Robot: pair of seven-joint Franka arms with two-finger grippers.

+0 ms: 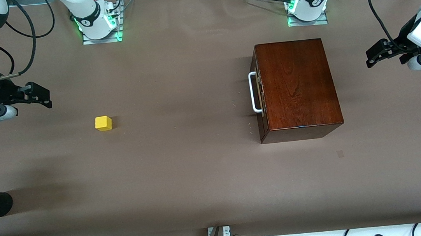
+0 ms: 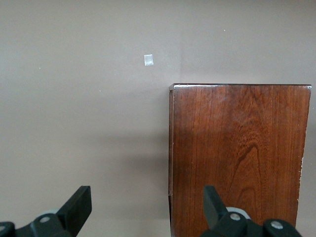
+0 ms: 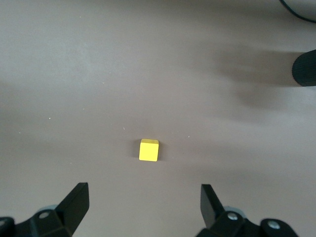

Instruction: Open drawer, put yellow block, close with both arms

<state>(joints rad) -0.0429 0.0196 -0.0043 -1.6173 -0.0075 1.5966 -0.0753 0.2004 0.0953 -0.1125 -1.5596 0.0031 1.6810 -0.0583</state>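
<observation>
My left gripper (image 1: 377, 52) hangs in the air over the table's edge at the left arm's end, fingers spread wide and holding nothing; in the left wrist view its two black fingertips (image 2: 79, 202) frame the bare brown table (image 2: 74, 98) and one side of the wooden box (image 2: 239, 148). My right gripper (image 1: 41, 97) hovers over the right arm's end of the table, likewise released and empty. The yellow block (image 1: 103, 123) sits alone on the table toward the right arm's end, well apart from the box, and in the right wrist view it lies between my spread fingertips (image 3: 76, 200). The drawer (image 1: 259, 91) is pushed fully into the box, its white handle (image 1: 253, 92) facing the block.
</observation>
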